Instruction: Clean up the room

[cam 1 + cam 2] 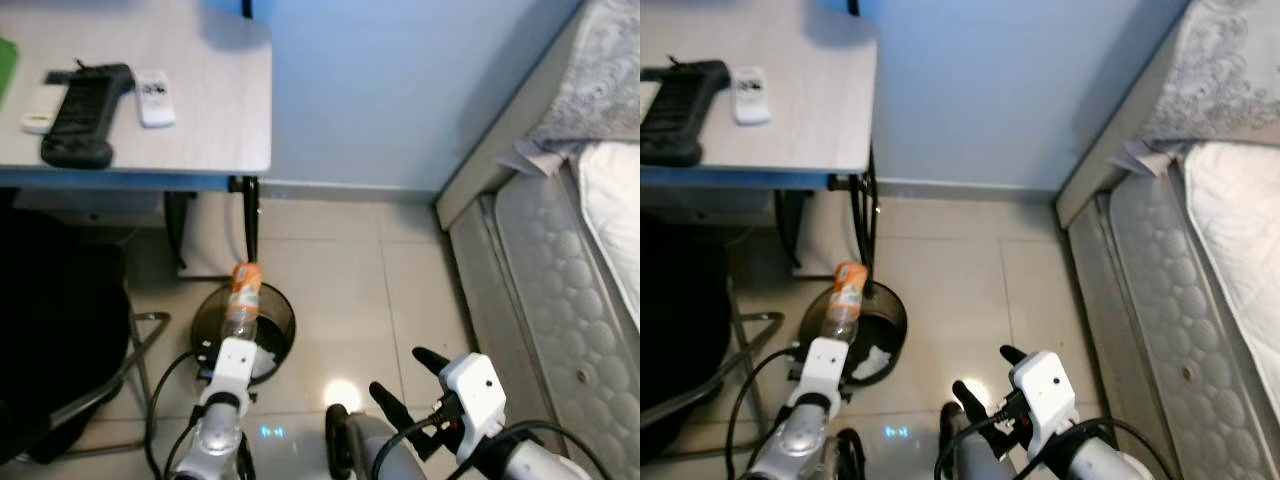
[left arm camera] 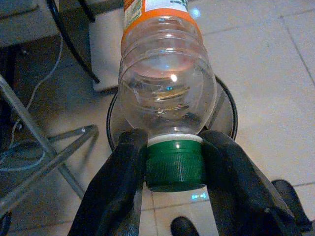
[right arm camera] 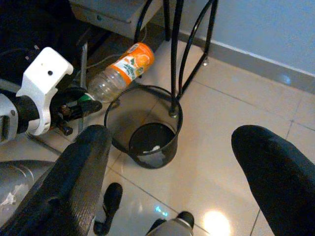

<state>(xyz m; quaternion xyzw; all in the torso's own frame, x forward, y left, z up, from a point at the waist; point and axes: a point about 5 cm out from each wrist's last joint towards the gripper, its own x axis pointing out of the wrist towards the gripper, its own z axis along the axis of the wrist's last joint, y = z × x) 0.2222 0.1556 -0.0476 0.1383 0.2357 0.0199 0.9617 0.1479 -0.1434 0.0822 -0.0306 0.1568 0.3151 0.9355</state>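
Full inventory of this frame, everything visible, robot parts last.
Bottle: 1, clear plastic, orange label, green cap, held over the bin.
Bin: 1, black, on the floor by the table leg, white scrap inside.
Table: 1, pale top, black legs.
Remote: 2, white, on the table.
Black device: 1, on the table beside the remotes.
Chair: 1, black, under the table.
Mattress: 1, grey quilted, along the wall.
Left gripper: shut on the bottle cap.
Right gripper: open, empty.
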